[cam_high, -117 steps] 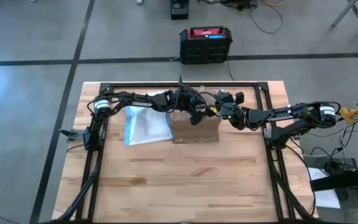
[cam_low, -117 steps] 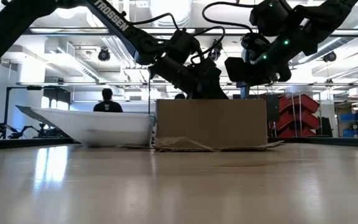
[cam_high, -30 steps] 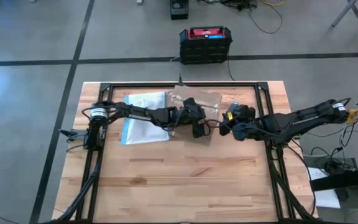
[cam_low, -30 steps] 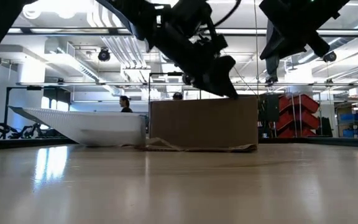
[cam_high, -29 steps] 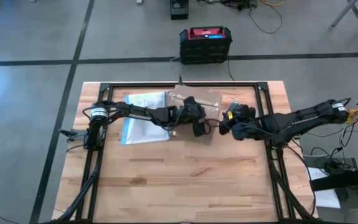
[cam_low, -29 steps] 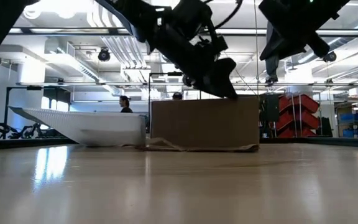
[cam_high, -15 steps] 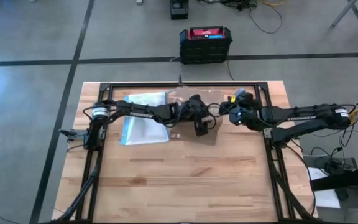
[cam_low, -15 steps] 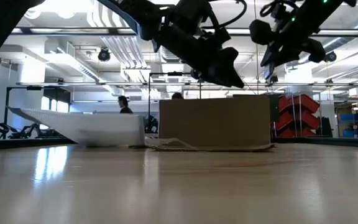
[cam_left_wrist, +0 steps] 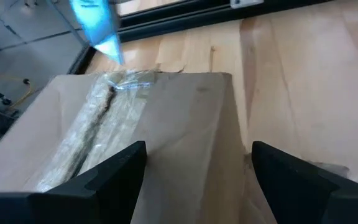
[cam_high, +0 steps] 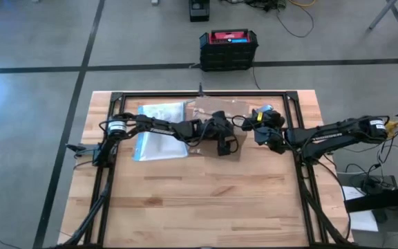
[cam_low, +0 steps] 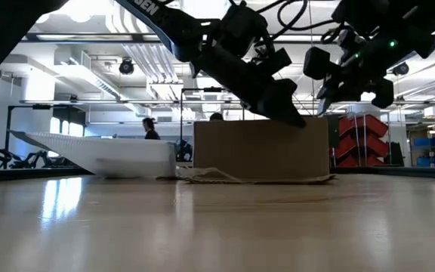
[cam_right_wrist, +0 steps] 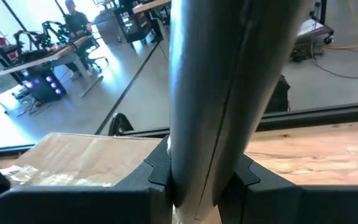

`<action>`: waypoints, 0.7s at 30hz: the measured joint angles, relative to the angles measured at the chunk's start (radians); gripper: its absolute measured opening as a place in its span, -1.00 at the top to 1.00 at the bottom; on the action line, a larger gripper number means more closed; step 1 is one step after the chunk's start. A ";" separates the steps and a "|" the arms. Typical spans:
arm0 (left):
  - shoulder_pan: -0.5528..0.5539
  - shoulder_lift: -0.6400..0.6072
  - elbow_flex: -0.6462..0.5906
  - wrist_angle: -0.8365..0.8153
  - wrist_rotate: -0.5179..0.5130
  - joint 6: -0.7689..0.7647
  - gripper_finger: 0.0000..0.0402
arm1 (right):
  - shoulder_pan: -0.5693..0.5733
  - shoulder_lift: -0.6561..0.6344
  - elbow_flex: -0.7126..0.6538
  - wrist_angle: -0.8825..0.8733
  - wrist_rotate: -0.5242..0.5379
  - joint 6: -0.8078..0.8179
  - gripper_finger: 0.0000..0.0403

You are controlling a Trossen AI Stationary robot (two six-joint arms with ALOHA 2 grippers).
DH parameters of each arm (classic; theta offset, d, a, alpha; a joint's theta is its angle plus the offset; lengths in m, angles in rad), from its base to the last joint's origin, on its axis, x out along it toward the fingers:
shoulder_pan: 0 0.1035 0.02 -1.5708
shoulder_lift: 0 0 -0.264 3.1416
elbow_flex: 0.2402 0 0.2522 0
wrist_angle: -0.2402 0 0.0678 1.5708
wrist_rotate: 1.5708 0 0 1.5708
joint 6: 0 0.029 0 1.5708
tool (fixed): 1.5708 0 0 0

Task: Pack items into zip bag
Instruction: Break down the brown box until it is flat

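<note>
The zip bag [cam_high: 159, 130] lies flat near the far left of the worktop [cam_high: 206, 200], just left of the brown cardboard box [cam_high: 216, 119], which sits toward the middle of the far edge. The bag looks flat, and whether anything is already inside cannot be told; in the low view it shows as a pale sheet with one edge lifted [cam_low: 100, 151].

The left gripper [cam_high: 225, 144] hovers over the box's near side with its jaws spread wide and nothing between them; the left wrist view shows both dark fingers [cam_left_wrist: 107, 180] apart above the box lid [cam_left_wrist: 160, 137], where a strip of clear tape runs along the seam.

The right gripper [cam_high: 260, 128] hangs just beside the box's right end. Its jaws stand narrow, clamped on a slim grey stick-like tool [cam_right_wrist: 222, 87] that fills the middle of the right wrist view.

None of the small whitish items can be seen anywhere in these views. My judgement is that the task is at an early stage: the box seems closed and taped, so the likely work in hand is opening it, with the tool probably meant for the tape. Finding the items, opening the bag and loading it all appear left to do.
</note>
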 joint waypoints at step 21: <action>0.000 0.000 -0.007 -0.004 -0.019 -0.055 -0.38 | 0.025 0.121 0.004 0.110 0.073 0.079 0.72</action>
